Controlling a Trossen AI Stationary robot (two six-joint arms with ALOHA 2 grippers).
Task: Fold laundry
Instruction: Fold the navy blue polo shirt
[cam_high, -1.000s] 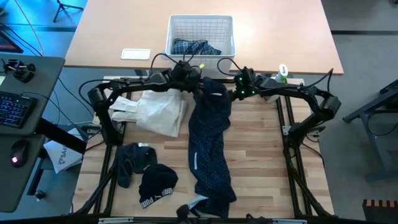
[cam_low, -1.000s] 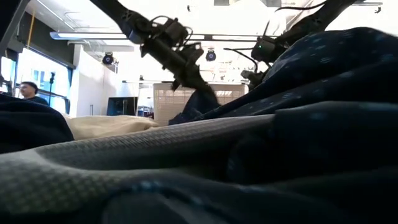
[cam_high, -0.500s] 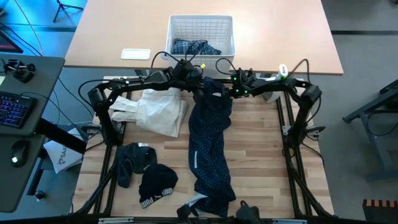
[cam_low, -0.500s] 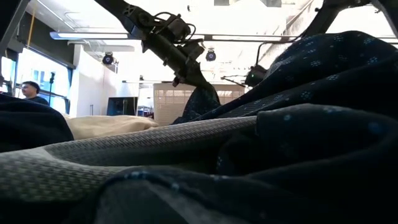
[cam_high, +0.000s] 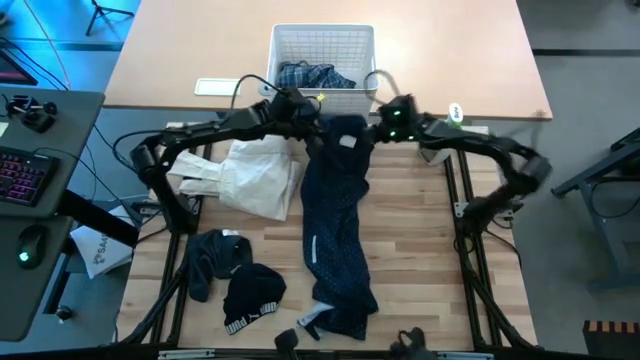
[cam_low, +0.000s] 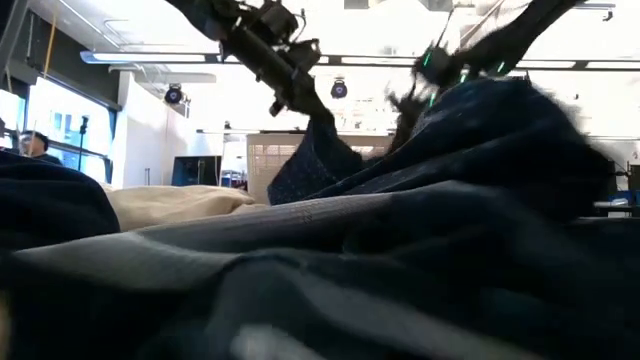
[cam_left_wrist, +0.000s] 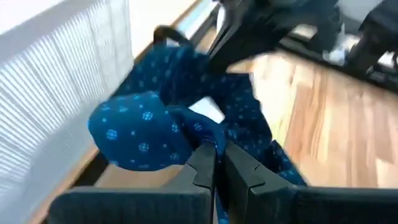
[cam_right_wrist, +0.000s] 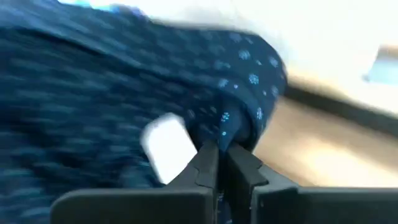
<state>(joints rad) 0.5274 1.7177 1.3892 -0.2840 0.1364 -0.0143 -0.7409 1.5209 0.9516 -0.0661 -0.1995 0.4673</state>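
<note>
Left gripper (cam_left_wrist: 216, 163) clamped on one top corner of the navy shirt with tiny white dots (cam_high: 335, 215); fabric bunches just ahead of the fingertips in my left wrist view. Right gripper (cam_right_wrist: 217, 163) pinched shut on the opposite top corner, white neck label (cam_right_wrist: 168, 142) right beside its fingers. Both grippers sit close together at the far edge of the wooden table (cam_high: 420, 250), collar stretched between them, just in front of the white lattice plastic basket (cam_high: 322, 40).

From the grippers the shirt trails toward me in a long rumpled strip, bottom end bunched at the near edge. Not flat, no fold in it yet, as far as I can judge.

Off to the left gripper's side: a cream cloth piece (cam_high: 255, 178), loosely laid. Nearer me, two small dark pieces (cam_high: 235, 280) in a heap, unfolded. Blue-and-white plaid shirt (cam_high: 313, 75) sits in the basket beyond the grippers.

My read: early stage. One garment in hand, nothing finished.
</note>
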